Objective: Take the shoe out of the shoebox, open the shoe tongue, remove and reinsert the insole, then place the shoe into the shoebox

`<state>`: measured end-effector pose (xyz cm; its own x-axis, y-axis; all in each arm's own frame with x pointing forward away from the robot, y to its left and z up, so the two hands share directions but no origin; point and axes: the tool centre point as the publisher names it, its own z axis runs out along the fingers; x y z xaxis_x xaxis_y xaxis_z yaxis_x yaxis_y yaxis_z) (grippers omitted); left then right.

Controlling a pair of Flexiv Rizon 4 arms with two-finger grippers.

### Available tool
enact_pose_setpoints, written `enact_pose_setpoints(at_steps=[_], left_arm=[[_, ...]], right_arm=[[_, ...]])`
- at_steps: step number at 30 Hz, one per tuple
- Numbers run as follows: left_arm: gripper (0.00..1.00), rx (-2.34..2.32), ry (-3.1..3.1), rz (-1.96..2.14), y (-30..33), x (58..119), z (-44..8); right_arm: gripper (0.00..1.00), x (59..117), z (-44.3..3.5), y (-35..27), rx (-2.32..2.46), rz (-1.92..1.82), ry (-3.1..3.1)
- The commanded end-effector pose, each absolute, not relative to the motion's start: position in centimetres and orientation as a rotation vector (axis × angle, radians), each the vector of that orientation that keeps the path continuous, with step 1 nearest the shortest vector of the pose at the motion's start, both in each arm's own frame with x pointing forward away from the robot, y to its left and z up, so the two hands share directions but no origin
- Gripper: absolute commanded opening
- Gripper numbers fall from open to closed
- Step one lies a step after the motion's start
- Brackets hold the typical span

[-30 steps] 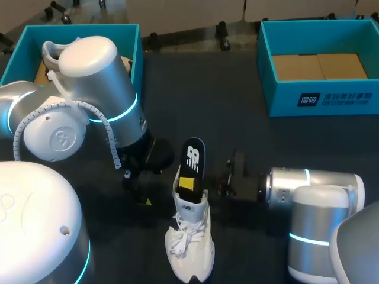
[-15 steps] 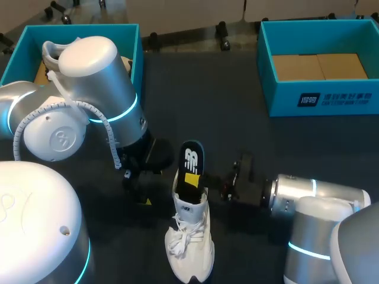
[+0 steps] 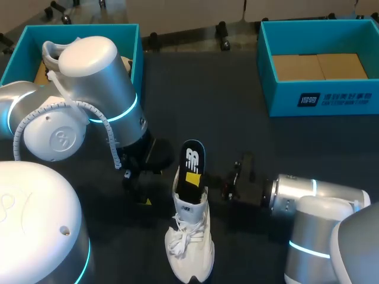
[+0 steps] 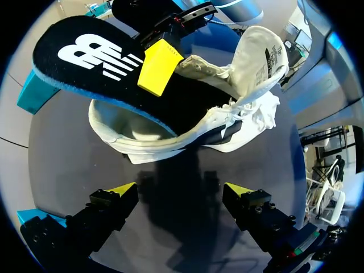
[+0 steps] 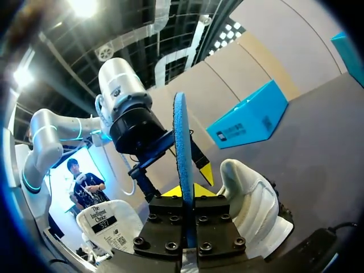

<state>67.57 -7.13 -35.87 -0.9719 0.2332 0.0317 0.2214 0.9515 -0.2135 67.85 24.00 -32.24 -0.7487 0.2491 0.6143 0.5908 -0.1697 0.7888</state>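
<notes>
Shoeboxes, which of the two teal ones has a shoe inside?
The left shoebox, behind the left arm, holds a white shoe; the right shoebox shows only cardboard.

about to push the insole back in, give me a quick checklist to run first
1. Right gripper shut on insole: ok.
2. Insole's lower end inside shoe: ok.
3. Tongue folded open: ok.
4. Left gripper steadying shoe: not ok, it is open and apart from the shoe.
5. Insole seated flat: not ok, its upper end sticks up out of the shoe.

The shoe [image 3: 189, 245] is cloth, its insole [image 3: 192, 161] matt foam.
</notes>
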Motion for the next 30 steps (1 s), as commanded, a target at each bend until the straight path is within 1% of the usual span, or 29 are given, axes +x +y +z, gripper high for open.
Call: enact_pose_setpoints(at_steps=[1, 12, 13, 30], left_arm=[[1.00, -0.356, -3.048, 0.323, -7.1, 67.5, -35.9], [1.00, -0.356, -3.048, 0.323, -7.1, 67.5, -35.9], [1.00, -0.356, -3.048, 0.323, -7.1, 67.5, -35.9], [1.00, -0.356, -3.048, 0.323, -7.1, 67.5, -35.9]], right_arm=[[0.00, 67.8, -32.2, 24.0, -0.968, -2.003, -1.847], [0.00, 67.8, -32.2, 24.0, -0.968, -2.003, -1.847], [0.00, 67.6, -34.5, 23.9, -1.041, -1.873, -1.705], [0.00, 67.3, -34.5, 24.3, -1.081, -1.809, -1.693]])
